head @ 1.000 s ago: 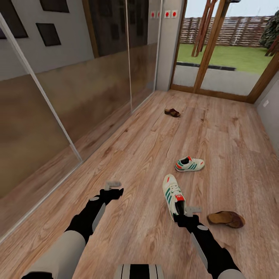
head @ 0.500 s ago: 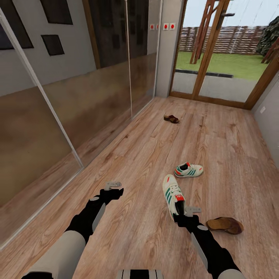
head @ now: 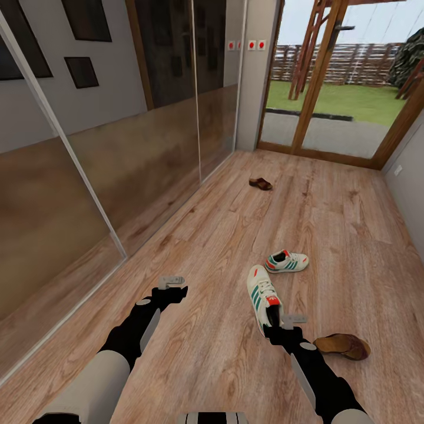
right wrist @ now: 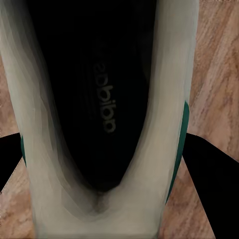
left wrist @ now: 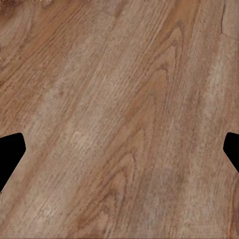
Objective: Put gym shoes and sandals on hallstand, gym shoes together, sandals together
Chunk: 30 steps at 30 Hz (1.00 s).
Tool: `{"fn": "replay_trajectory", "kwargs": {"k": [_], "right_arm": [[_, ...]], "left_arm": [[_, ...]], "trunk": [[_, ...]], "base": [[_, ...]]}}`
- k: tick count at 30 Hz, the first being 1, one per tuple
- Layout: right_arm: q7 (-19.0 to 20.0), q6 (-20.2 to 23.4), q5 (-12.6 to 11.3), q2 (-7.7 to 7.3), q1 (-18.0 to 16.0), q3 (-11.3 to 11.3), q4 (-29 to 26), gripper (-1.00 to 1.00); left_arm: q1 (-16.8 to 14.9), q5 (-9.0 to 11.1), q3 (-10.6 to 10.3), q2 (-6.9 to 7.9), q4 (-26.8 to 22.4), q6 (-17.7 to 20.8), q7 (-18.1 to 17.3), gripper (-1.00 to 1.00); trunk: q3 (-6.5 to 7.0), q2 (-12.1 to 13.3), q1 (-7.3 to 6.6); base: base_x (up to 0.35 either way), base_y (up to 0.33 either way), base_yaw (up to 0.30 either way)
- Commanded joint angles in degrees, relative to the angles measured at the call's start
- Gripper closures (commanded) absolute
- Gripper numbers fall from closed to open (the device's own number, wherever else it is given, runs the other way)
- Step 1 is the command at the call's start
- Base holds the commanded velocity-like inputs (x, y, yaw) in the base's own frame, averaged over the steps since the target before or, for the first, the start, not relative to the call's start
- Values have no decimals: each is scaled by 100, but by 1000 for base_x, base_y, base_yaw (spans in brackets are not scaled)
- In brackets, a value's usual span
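Low in the centre-right of the head view, the right gripper (head: 275, 327) clamps the heel of a cream-white lace-up gym shoe with green stripes (head: 262, 297), its fingers straddling the collar. The left gripper (head: 172, 287), at lower centre-left, hangs spread and empty over the light brown wood-plank floor (head: 330, 235). Judging from this, a firm pinch and level carry suit best. The second gym shoe (head: 287, 261) lies near, mid-frame.

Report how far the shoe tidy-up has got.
Nothing is racked yet. The right gripper is shut on one gym shoe at its heel. The other gym shoe and both sandals lie on the corridor floor. The left gripper is open.
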Motion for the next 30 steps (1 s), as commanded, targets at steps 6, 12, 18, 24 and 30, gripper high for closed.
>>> {"fn": "replay_trajectory", "kwargs": {"k": [6, 12, 18, 24, 30], "right_arm": [[1, 34, -4, 0, 0, -3, -12, 100], [1, 29, -4, 0, 0, -5, -12, 100], [1, 15, -4, 0, 0, -5, -12, 100], [1, 2, -4, 0, 0, -5, -12, 100], [1, -4, -4, 0, 0, -5, -12, 100]], "left_arm": [[-1, 8, 6, 0, -10, 34, -15, -100], [-1, 9, 7, 0, -10, 34, -15, -100], [-1, 9, 7, 0, -10, 34, -13, -100], [-1, 0, 4, 0, -18, 34, -7, -100], [-1, 0, 7, 0, -18, 34, -7, -100]], "trunk": [[10, -2, 0], [46, -2, 0], [86, -2, 0], [128, -2, 0], [170, -2, 0]], "base": [[266, 146, -68], [304, 169, -173], [306, 168, -183], [114, 56, -184], [8, 4, -185]]}}
